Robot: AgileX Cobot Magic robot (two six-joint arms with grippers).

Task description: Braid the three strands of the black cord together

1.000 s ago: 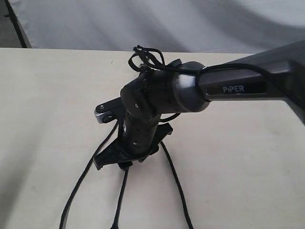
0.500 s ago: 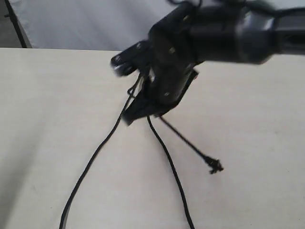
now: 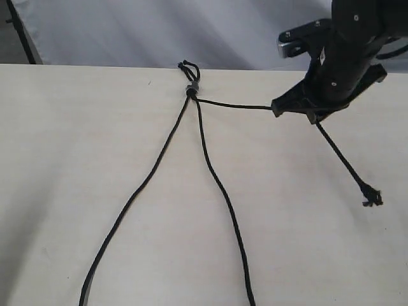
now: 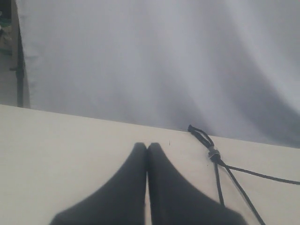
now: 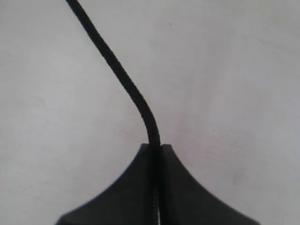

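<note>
Black cord: we see the black cord [image 3: 191,91] on the pale worktop [image 3: 64,159]; its knot, wrapped in a grey band, sits in the upper middle of the exterior view, close to the far edge; short loops [image 3: 189,67] lie just above the knot.
Three strands: the three strands [image 3: 213,178] all start at the knot and fan apart; they are not crossed over one another.
Left strand: the left strand [image 3: 137,191] lies on the worktop and runs down to the lower left, where the frame's bottom edge cuts it off.
Middle strand: the middle strand [image 3: 223,191] curves down to the bottom edge, right of centre; it is well apart from the left strand at that end.
Right strand: the right strand [image 3: 236,105] is drawn almost straight to the right from the knot; past the grip it slants down to a frayed tip [image 3: 371,199] at the right middle; we cannot tell whether the tip touches the worktop.
Right fingers: the right fingers [image 5: 117,197] are closed on the right strand; in the right wrist view the cord enters the seam between them and bends away; in the exterior view they sit at the upper right.
Left fingers: the left fingers [image 4: 126,187] are closed, pad against pad; in the left wrist view the knot lies to their right, apart from them.
Backdrop: a white cloth [image 3: 127,32] hangs behind the worktop's far edge.
</note>
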